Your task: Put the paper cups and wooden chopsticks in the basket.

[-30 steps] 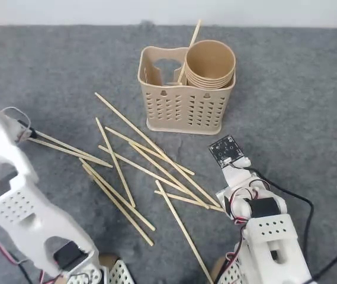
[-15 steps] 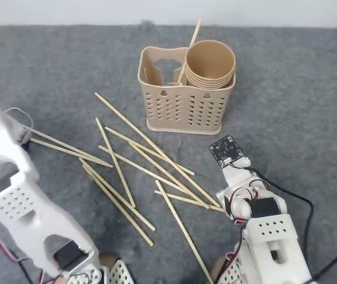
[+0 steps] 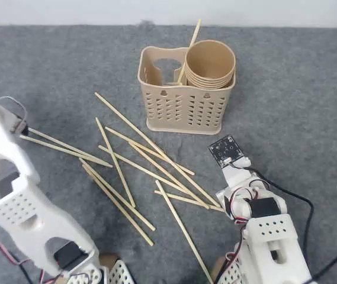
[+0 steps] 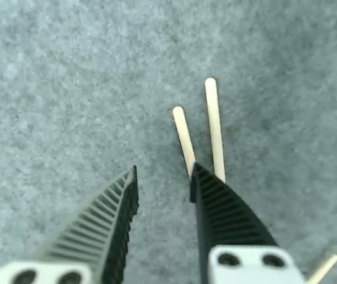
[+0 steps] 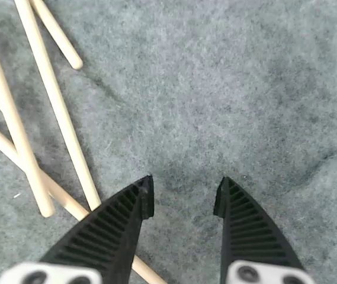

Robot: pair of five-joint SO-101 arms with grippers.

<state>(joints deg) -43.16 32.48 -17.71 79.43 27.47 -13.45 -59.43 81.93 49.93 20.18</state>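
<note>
A beige slotted basket (image 3: pixel 183 109) stands at the back of the grey carpet. A stack of brown paper cups (image 3: pixel 211 62) fills its right compartment, and one chopstick (image 3: pixel 191 42) leans upright beside them. Several wooden chopsticks (image 3: pixel 147 168) lie scattered in front. My left gripper (image 4: pixel 163 178) is open just over the carpet at the far left (image 3: pixel 21 125). One of its fingers (image 4: pixel 215 207) covers part of two chopsticks (image 4: pixel 214 118). My right gripper (image 5: pixel 185 186) is open low over bare carpet, with chopsticks (image 5: pixel 55 100) lying beside it.
The right arm (image 3: pixel 263 213) stands at the front right, close to the nearest chopstick ends. The left arm's white body (image 3: pixel 14 201) fills the front left. Bare carpet stretches right of the basket. The basket's left compartment (image 3: pixel 163 68) holds no cups.
The left arm has drawn back a little toward the left edge, so its gripper now sits at the very ends of the two chopsticks. The right arm has not moved.
</note>
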